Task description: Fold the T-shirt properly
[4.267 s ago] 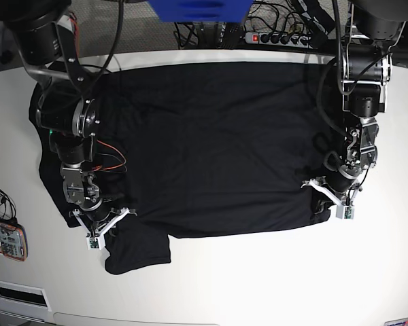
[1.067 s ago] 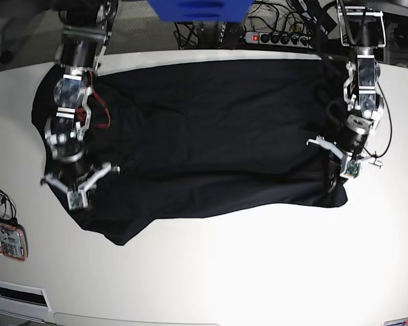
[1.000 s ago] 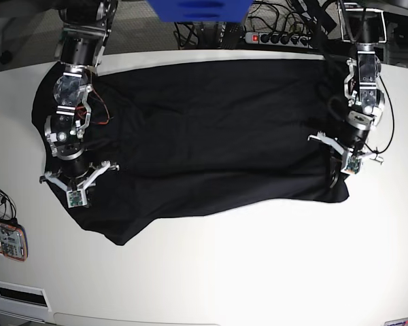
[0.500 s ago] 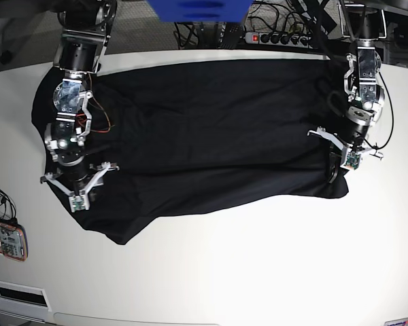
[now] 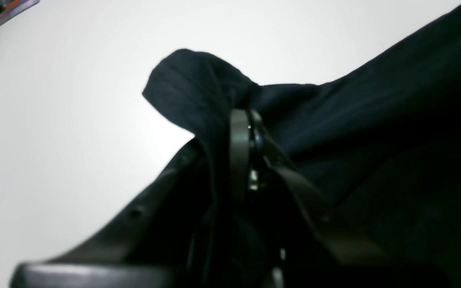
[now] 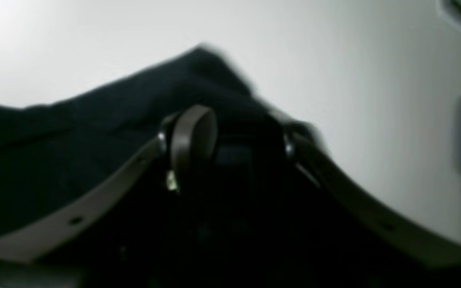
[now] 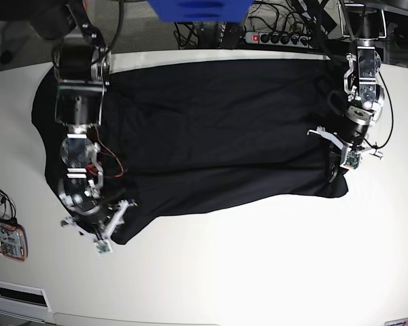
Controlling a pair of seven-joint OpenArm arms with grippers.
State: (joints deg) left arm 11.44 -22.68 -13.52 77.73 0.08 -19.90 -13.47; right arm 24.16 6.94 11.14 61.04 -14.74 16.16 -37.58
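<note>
- The left gripper (image 5: 243, 132) is closed tight, its two fingers pressed together on a bunched fold of the T-shirt (image 7: 211, 129).
- In the base view the left arm is seen reaching down from the far edge, wrist pointed toward the near side — the left gripper (image 7: 347, 159) sits at the cloth's corner.
- The right gripper (image 6: 230, 132) is seen with its jaws parted; cloth lies between them, though blur leaves contact uncertain.
- The right arm is extended further toward the near side, gripper (image 7: 98, 231) low.
</note>
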